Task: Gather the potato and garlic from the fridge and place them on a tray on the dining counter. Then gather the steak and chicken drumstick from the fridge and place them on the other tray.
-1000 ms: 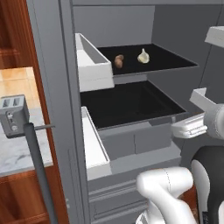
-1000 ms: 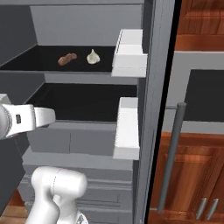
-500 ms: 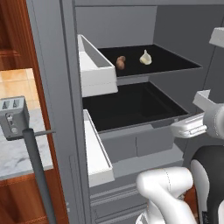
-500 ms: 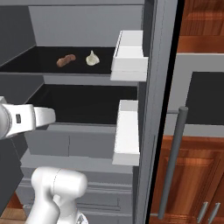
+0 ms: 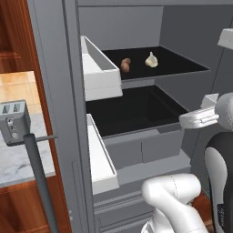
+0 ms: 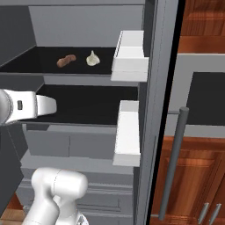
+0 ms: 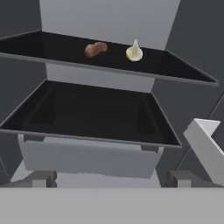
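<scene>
While the two small dark fingers (image 7: pixel 43 178) rise spread wide at the bottom of the hand view, nothing sits between them and they touch nothing: fully released, facing into the tall grey fridge (image 5: pixel 54 91) with its door standing open. Up on the upper black shelf (image 7: pixel 175 70) lies the small off-white garlic bulb with its pointed top (image 7: pixel 134 52), tip up, pale against the dark shelf. Just to its left rests the little brown potato, lumpy and oblong (image 7: pixel 96 48), close beside the garlic but apart from it. From the left base view the pair sits around the middle of that shelf, garlic (image 5: pixel 151 60) right of potato (image 5: pixel 125 64). Below them comes a deeper black shelf (image 7: pixel 87 113), then grey drawers (image 5: pixel 145 148). White door bins (image 6: pixel 129 55) flank the opening on the right.
</scene>
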